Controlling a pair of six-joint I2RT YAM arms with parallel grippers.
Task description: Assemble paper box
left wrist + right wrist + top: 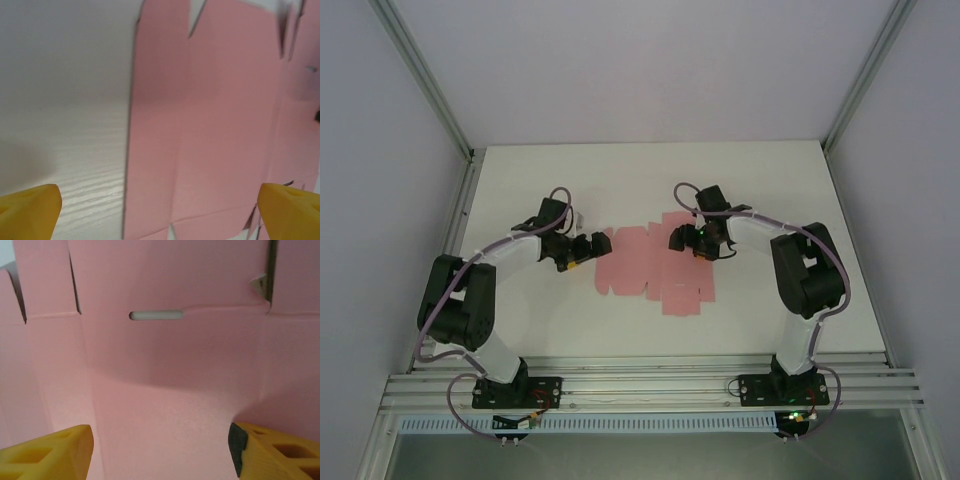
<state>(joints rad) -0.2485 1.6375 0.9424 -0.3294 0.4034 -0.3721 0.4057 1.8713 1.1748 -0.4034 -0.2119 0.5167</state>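
The paper box (645, 265) lay flat on the table (770, 190), nothing folded; I judged all assembly remained. My left gripper (588, 248) hovered wide open at its left edge, my right gripper (680, 238) above it, jaws apart, both empty

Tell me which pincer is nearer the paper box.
Right, likely. The right pincer hangs above inner panels of the flat paper box; the left pincer straddles its left edge.
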